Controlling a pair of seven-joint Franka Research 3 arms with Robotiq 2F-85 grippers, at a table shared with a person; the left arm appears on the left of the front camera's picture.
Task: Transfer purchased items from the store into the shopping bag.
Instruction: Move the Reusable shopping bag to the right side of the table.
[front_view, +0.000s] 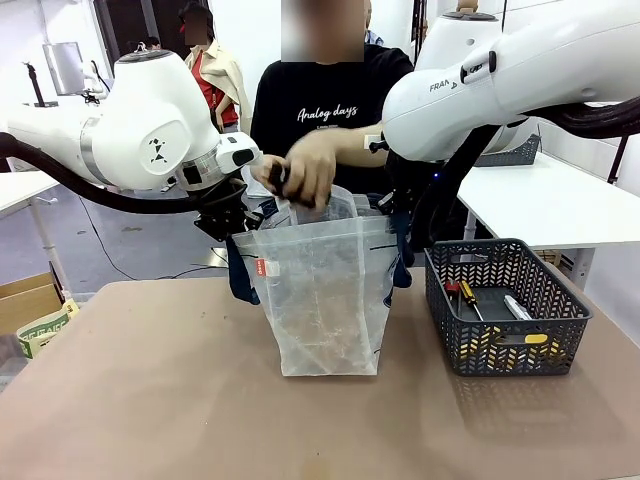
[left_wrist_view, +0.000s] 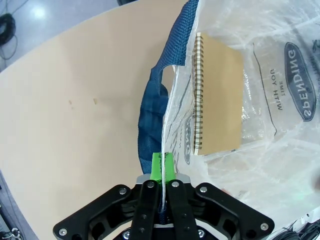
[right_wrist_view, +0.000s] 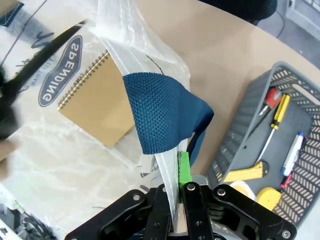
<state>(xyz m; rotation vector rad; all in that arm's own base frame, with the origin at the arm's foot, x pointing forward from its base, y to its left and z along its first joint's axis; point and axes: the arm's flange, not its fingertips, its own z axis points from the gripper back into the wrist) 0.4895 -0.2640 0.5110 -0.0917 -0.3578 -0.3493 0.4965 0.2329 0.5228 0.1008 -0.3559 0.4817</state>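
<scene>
1. The shopping bag (front_view: 320, 300) stands upright at the middle of the tan table (front_view: 150, 400). Its mouth is held open between the two arms.
2. Left gripper (left_wrist_view: 163, 161): the fingers are pressed together on the bag's thin rim, and the plastic film runs between the green pads. A navy strap handle (left_wrist_view: 150, 115) hangs just beside the grip.
3. Right gripper (right_wrist_view: 181, 165): the fingers are pinched together on the opposite rim. The second navy strap (right_wrist_view: 160, 110) is folded over just above the pads.
4. Contents of the bag: one tan spiral-bound notebook (left_wrist_view: 220, 95) lies flat at the bottom, beside the navy lettering (left_wrist_view: 300, 82) printed on the wall.
5. A small red tag (front_view: 263, 267) sits on the bag's front face near the left gripper's corner.
6. The person's hand (front_view: 308, 168) is over the bag's mouth, at rim height, closed round something dark. The item is too blurred to name. It appears long and narrow.
7. The dark grey basket (front_view: 480, 340) stands on the table to the robot's right of the bag, near it but not touching.
8. Contents of the basket, all on its floor:
   - a screwdriver (right_wrist_view: 274, 120) with a yellow handle
   - a white pen (right_wrist_view: 292, 152)
   - a yellow cutter (right_wrist_view: 245, 172)
   - a round yellow tape measure (right_wrist_view: 270, 197)
</scene>
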